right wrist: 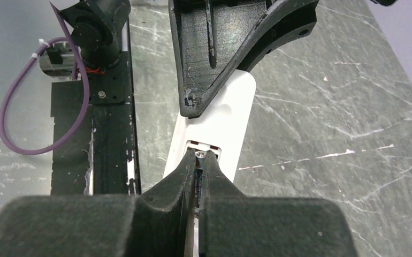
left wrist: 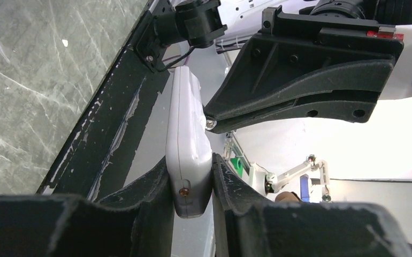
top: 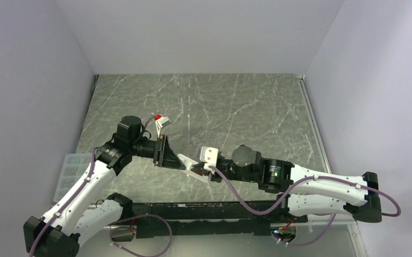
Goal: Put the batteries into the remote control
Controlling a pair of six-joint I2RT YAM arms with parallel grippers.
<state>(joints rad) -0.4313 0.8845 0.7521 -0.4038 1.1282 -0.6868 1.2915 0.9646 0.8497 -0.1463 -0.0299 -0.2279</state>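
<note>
My left gripper [left wrist: 190, 182] is shut on one end of the white remote control [left wrist: 187, 134] and holds it edge-on above the table; in the top view the remote [top: 189, 165] slants down to the right from that gripper [top: 176, 158]. My right gripper [right wrist: 201, 160] is shut on a thin dark battery [right wrist: 202, 155] whose metal tip sits at the open battery compartment [right wrist: 214, 146] in the remote's plain back [right wrist: 230, 112]. In the top view the right gripper [top: 205, 169] meets the remote's middle. A second battery is not visible.
A clear plastic box [top: 69, 172] lies at the table's left edge beside the left arm. The black mounting rail [top: 204, 210] runs along the near edge. Grey walls close in the marbled tabletop [top: 236, 107] on three sides.
</note>
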